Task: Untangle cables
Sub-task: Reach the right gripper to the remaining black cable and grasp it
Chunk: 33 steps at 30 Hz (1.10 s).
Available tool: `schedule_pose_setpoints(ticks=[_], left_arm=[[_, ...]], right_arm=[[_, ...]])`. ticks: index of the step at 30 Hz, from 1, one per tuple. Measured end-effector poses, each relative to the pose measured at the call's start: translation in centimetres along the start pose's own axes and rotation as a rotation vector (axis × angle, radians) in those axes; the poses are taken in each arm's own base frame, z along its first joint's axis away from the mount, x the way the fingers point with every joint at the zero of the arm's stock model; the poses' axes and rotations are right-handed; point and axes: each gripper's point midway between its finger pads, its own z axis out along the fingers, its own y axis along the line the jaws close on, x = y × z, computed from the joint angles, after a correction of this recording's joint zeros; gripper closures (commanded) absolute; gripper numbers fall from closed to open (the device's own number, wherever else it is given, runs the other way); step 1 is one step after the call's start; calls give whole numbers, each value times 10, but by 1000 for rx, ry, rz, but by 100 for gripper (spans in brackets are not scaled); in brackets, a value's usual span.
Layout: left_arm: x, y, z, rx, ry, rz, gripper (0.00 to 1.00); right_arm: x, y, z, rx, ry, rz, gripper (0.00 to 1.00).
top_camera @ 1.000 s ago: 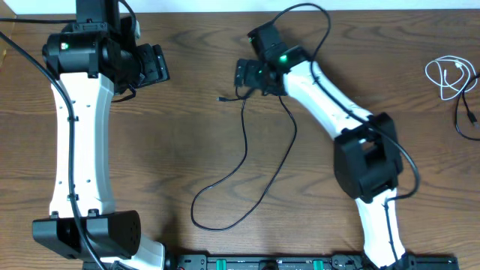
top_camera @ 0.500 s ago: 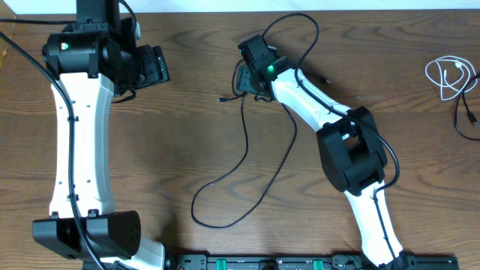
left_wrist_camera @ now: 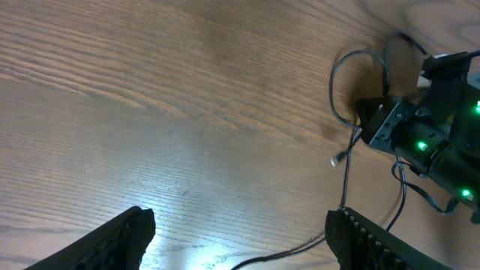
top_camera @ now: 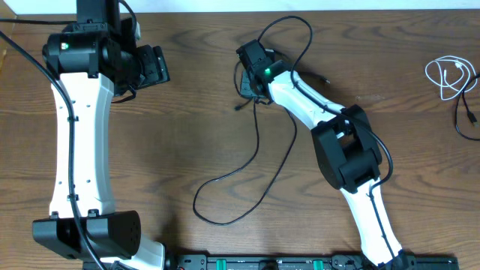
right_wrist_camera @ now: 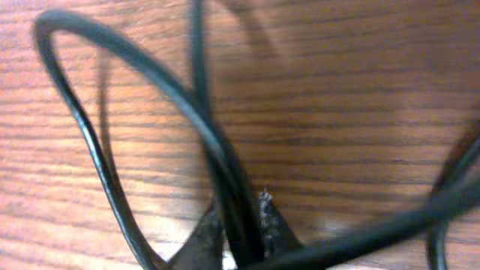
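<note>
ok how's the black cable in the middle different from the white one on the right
The black cable is spread in one long open loop; the white cable is bunched in a small coil. The black cable is pinched in the right gripper; the white cable lies free. Both are thin cords.

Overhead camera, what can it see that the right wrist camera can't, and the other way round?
Only the overhead view shows the whole left arm and right arm, the long black cable making a big loop across the table, a coiled white cable, and another black cable at the far right edge. Only the right wrist view shows, very close up, the right arm's jaws pinched shut on the long black cable. Both show that cable and the brown wooden table.
</note>
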Motion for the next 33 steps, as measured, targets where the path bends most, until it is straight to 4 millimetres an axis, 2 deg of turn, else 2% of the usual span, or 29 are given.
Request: schedule_pose_setpoints(ticks=[2, 5, 7, 8, 9, 11, 12, 13, 15, 16, 19, 23, 25, 29, 33], left_arm=[[0, 0, 0, 0, 0, 0, 23], [0, 0, 0, 0, 0, 0, 23], [0, 0, 0, 0, 0, 0, 23], [0, 0, 0, 0, 0, 0, 23], [0, 0, 0, 0, 1, 0, 23], [0, 0, 0, 0, 0, 0, 23], [0, 0, 0, 0, 0, 0, 23], [0, 0, 0, 0, 0, 0, 23], [0, 0, 0, 0, 0, 0, 23], [0, 0, 0, 0, 0, 0, 23], [0, 0, 0, 0, 0, 0, 23], [0, 0, 0, 0, 0, 0, 23], [0, 0, 0, 0, 0, 0, 23], [0, 0, 0, 0, 0, 0, 23], [0, 0, 0, 0, 0, 0, 23]], right_arm=[[6, 4, -4, -45, 46, -53, 99], [16, 1, -25, -88, 132, -109, 98], [20, -8, -60, -96, 192, -137, 96], [15, -16, -86, -99, 200, -142, 96], [12, -21, -102, -103, 202, -144, 94], [7, -39, -143, -94, 215, -145, 92], [8, -55, -164, -74, 240, -143, 90], [12, -64, -169, -58, 266, -145, 89], [28, -75, -167, -27, 342, -155, 82], [42, -81, -158, -7, 398, -168, 79], [73, -94, -132, 52, 506, -195, 78], [116, -122, -104, 168, 637, -211, 76], [122, -130, -101, 190, 654, -208, 71], [127, -141, -93, 208, 652, -196, 49], [130, -143, -83, 206, 623, -183, 46]])
